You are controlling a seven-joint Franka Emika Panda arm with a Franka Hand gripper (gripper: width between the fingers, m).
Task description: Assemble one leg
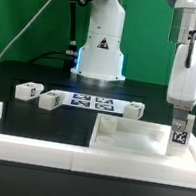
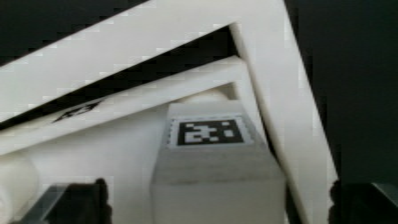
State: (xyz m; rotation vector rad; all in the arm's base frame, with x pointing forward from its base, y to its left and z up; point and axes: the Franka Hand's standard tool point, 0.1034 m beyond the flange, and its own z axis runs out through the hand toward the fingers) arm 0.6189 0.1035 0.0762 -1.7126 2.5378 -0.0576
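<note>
**Gripper:** Leg (image 1: 182, 132) first: it stands upright between my fingers, on the exterior view's right, its tagged face (image 2: 210, 133) turned outward. My gripper (image 1: 183, 120) is opening around it, releasing it from above.

**Observer:** Where is it, compared with the panel?

**Gripper:** Just inside the right end of the large white panel (image 1: 131, 139), near the corner where the white frame (image 1: 38, 148) turns. From the wrist view I see the leg's marker and, behind it, pale edges running diagonally.

**Observer:** And the other legs?

**Gripper:** Three alike lie on the black table (image 1: 28, 76). Two sit close together toward the exterior view's left, one (image 1: 27, 91) and its neighbour (image 1: 51, 101). A third (image 1: 132, 112) lies behind the panel, just beside the marker board (image 1: 90, 102).

**Observer:** Your fingers in the wrist view?

**Gripper:** Dark fingertips (image 2: 71, 200) show at either side of the leg, spread wide around it.
</note>
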